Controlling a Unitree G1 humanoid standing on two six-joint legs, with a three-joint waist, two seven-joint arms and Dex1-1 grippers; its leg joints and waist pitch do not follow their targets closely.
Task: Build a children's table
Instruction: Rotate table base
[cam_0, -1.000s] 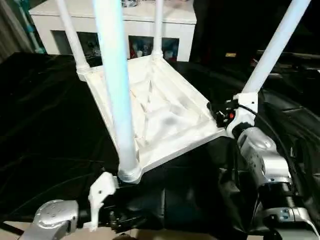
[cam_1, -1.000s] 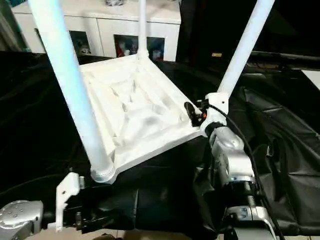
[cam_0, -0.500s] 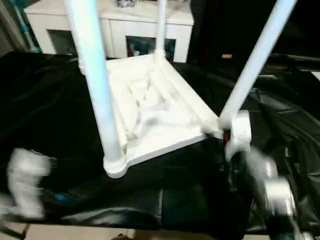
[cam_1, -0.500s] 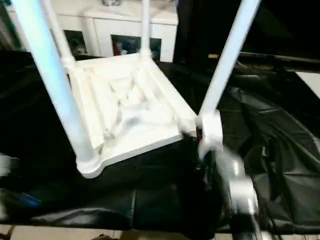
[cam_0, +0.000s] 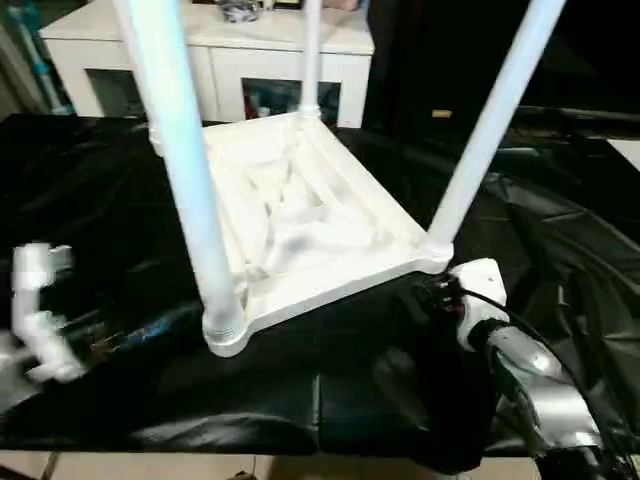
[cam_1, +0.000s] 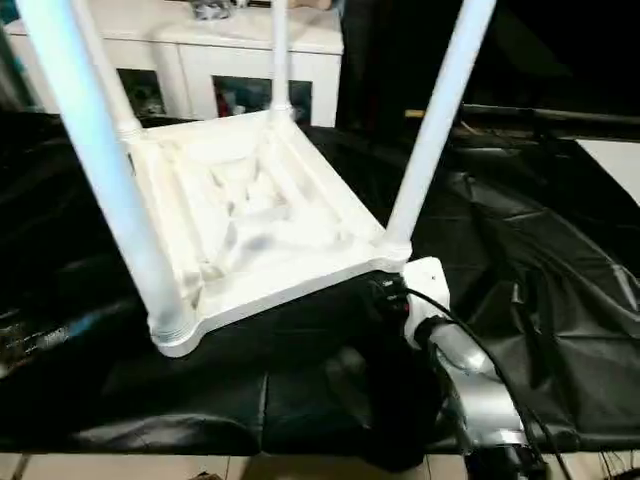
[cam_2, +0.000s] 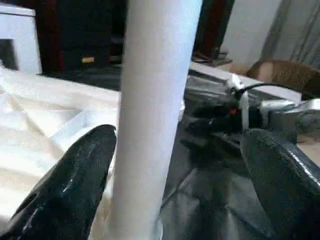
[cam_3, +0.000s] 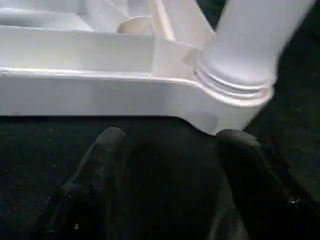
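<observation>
Beside the upturned children's table (cam_0: 300, 210), both the left gripper (cam_2: 175, 165) and right gripper (cam_3: 170, 145) are spread, holding nothing.

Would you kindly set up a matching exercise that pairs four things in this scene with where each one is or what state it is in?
Things:
1. white plastic table top with ribbed underside
2. left end effector
3. right end effector
4. white cabinet with glass-fronted compartments

Places or states:
A. open, just short of a corner socket of the table
B. behind the black-covered work surface
C. lying upside down, legs pointing up
D. open, with a white tubular leg between its fingers

Pairs: 1-C, 2-D, 3-A, 4-B
</observation>
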